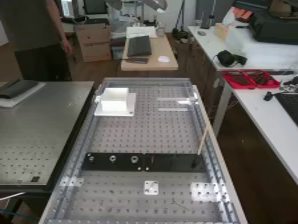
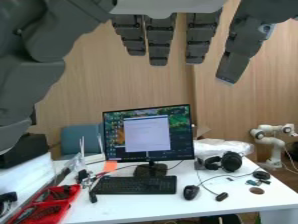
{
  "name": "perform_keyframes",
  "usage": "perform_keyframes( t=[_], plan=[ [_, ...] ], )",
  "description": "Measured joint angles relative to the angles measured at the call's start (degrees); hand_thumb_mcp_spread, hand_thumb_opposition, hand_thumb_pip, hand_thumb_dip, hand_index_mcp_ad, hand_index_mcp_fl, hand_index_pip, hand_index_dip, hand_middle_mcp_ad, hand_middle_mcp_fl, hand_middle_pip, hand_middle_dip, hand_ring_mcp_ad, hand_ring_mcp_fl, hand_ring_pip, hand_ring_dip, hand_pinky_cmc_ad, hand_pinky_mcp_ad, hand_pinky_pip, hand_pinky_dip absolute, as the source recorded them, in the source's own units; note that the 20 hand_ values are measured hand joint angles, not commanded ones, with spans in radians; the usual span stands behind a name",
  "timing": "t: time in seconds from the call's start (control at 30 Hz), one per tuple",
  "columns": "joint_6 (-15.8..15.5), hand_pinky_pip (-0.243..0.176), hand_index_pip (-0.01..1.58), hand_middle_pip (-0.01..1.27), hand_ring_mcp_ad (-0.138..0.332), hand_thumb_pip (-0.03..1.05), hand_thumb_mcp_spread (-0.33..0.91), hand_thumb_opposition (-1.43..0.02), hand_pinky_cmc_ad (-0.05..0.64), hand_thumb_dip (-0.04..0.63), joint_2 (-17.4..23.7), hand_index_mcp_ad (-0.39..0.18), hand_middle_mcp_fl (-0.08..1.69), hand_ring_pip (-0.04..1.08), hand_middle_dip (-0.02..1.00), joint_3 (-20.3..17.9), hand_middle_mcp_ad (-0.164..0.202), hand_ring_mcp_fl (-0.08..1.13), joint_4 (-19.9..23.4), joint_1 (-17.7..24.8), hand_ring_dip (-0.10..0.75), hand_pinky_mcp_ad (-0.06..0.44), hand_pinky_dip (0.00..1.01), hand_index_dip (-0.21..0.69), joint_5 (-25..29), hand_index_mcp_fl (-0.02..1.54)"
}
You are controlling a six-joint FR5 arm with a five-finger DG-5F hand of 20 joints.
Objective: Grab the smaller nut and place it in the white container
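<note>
Visibly, we find the hand point(image 2: 159, 40) open, its fingers extended; we note the smaller nut point(image 1: 91, 158) on the black bar point(image 1: 176, 163), beside the larger nut point(image 1: 113, 158); the white container point(image 1: 114, 105) stands toward the bench's point(image 1: 120, 135) far end.

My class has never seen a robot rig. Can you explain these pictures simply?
A robot arm carries a robot hand with dark grey fingers. The high view looks down along the bench from a fixed camera. A white container sits there, and a black bar bears the smaller nut, larger nut and bearing. The wrist view comes from the arm's wrist, past straight fingers, towards a white desk with a monitor. The hand holds nothing.
</note>
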Motion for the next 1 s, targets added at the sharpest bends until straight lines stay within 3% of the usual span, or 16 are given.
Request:
perform_keyframes(
  t=[0.57, 1.0],
  plan=[
    [0.43, -0.101, 0.08, 0.13, 0.183, 0.27, 0.28, -0.69, 0.415, 0.033, 0.30, 0.021, 0.01, 0.12, 0.16, -0.43, 0.075, 0.01, -0.21, 0.31, 0.037, 0.330, 0.52, 0.051, 0.30, 0.02],
    [0.86, -0.106, 0.08, 0.13, 0.183, 0.27, 0.28, -0.69, 0.417, 0.033, 1.82, 0.024, 0.01, 0.12, 0.16, -4.34, 0.075, 0.01, 1.50, -0.73, 0.037, 0.328, 0.53, 0.051, 0.33, 0.02]
  ],
)
